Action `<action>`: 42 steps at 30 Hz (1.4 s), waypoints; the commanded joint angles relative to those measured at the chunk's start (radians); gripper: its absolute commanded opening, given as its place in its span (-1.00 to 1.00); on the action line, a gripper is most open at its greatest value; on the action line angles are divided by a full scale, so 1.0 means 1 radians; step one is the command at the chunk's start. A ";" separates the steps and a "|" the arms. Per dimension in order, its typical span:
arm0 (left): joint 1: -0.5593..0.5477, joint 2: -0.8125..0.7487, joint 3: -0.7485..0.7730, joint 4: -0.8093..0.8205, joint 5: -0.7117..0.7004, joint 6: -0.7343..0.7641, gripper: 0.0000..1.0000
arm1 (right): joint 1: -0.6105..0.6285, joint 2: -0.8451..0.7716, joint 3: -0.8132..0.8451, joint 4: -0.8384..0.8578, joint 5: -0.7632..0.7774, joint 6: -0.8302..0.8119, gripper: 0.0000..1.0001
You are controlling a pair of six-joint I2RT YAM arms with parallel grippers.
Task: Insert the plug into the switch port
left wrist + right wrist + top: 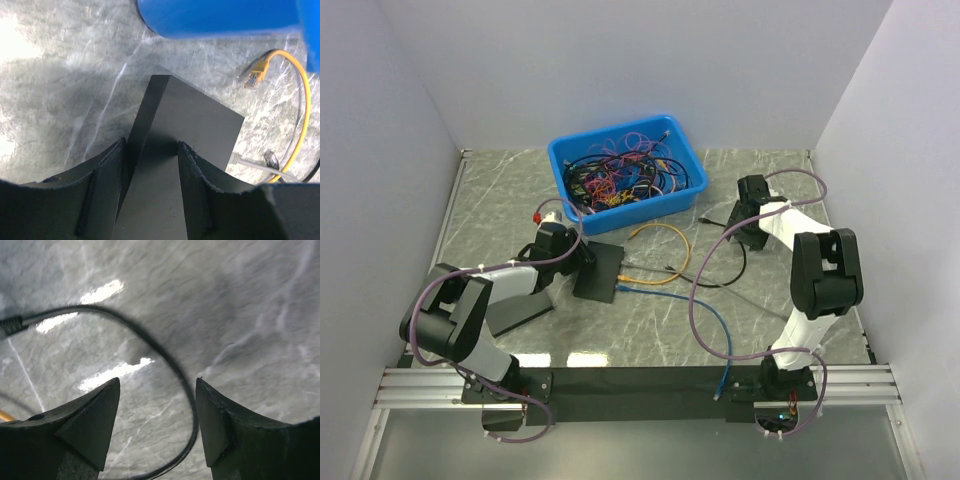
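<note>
The left end effector (150, 150) has its matte black fingers (107, 180) closed at medium width on the flat black rectangular switch box (192, 117). The box sits at 9 o'clock of centre on the grey marble-patterned worktop (650, 335). At 12 o'clock, a glossy blue plastic bin (650, 207) holds tangled cables. At 3 o'clock of the box, a yellow cable with a moulded plug (256, 75) forms a loop. The right end effector (157, 385) stands wide, its wedge-shaped fingers apart, with a thin black cable (165, 355) curving between them, ungripped.

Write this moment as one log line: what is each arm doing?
left fingers: clamped on switch | right fingers: open over black cable | yellow plug: loose on table
</note>
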State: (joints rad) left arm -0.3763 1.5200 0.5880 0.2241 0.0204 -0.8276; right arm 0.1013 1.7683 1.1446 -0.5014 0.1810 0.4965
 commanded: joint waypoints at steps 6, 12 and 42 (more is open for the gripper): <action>-0.010 -0.038 -0.030 -0.063 0.039 0.018 0.02 | 0.006 0.078 0.047 0.000 -0.038 -0.018 0.22; -0.009 -0.054 -0.033 -0.071 0.039 0.021 0.02 | -0.014 0.089 0.043 -0.006 -0.034 -0.019 0.04; -0.010 -0.112 0.013 -0.127 0.012 0.016 0.01 | 0.000 -0.323 0.227 -0.104 0.325 -0.012 -1.00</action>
State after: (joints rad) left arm -0.3801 1.4483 0.5694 0.1284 0.0368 -0.8249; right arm 0.1116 1.5269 1.3102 -0.5713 0.3908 0.4782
